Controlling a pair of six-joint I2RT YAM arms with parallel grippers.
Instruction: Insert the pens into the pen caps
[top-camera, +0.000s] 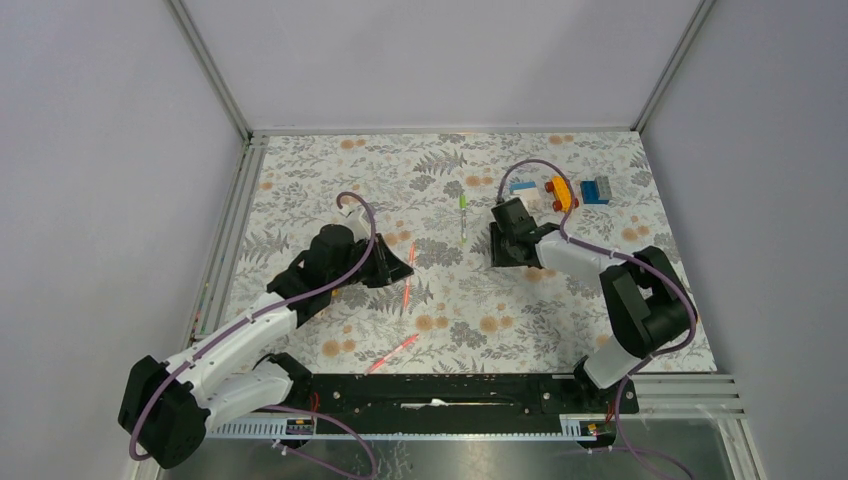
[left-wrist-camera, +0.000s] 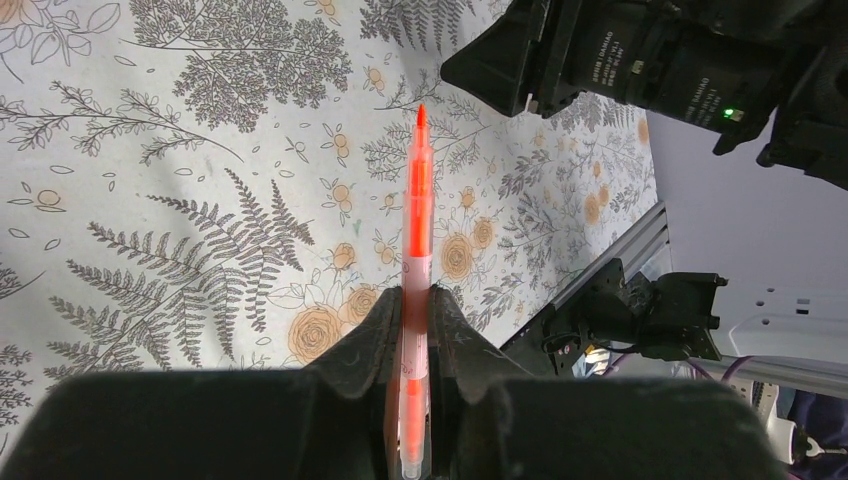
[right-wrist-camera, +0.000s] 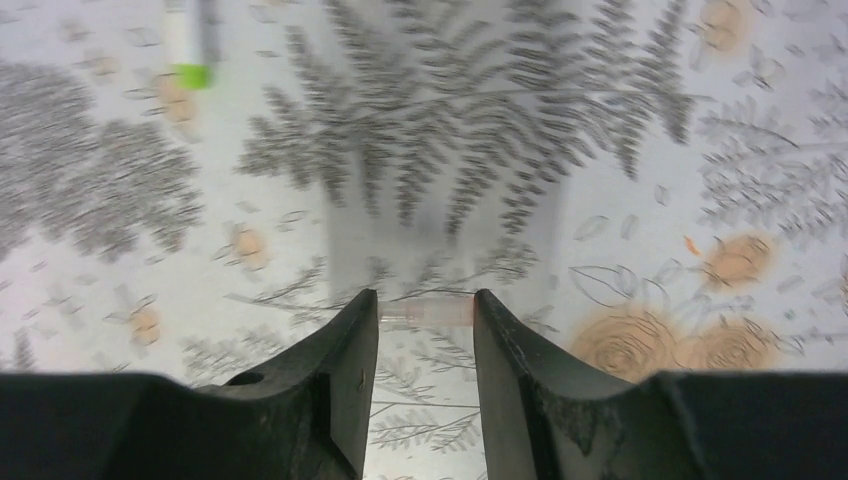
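My left gripper (left-wrist-camera: 415, 300) is shut on a pink pen (left-wrist-camera: 416, 200). The pen's red tip sticks out past the fingers, over the floral mat. From the top camera, the left gripper (top-camera: 398, 263) sits mid-table with that pen (top-camera: 408, 285) crossing its fingers. My right gripper (right-wrist-camera: 427, 305) hovers low over the mat, and a short clear-pink pen cap (right-wrist-camera: 430, 312) is pinched endwise between its fingertips. A white pen with a green end (top-camera: 463, 220) lies between the arms, and its green end (right-wrist-camera: 190, 75) shows at the upper left of the right wrist view. Another pink pen (top-camera: 392, 354) lies near the front rail.
Chunky toy blocks, red-yellow (top-camera: 562, 192) and blue (top-camera: 597, 190), sit at the back right behind the right gripper (top-camera: 508, 256). The black base rail (top-camera: 460, 392) runs along the near edge. The right arm's wrist (left-wrist-camera: 640, 60) looms ahead of the held pen's tip.
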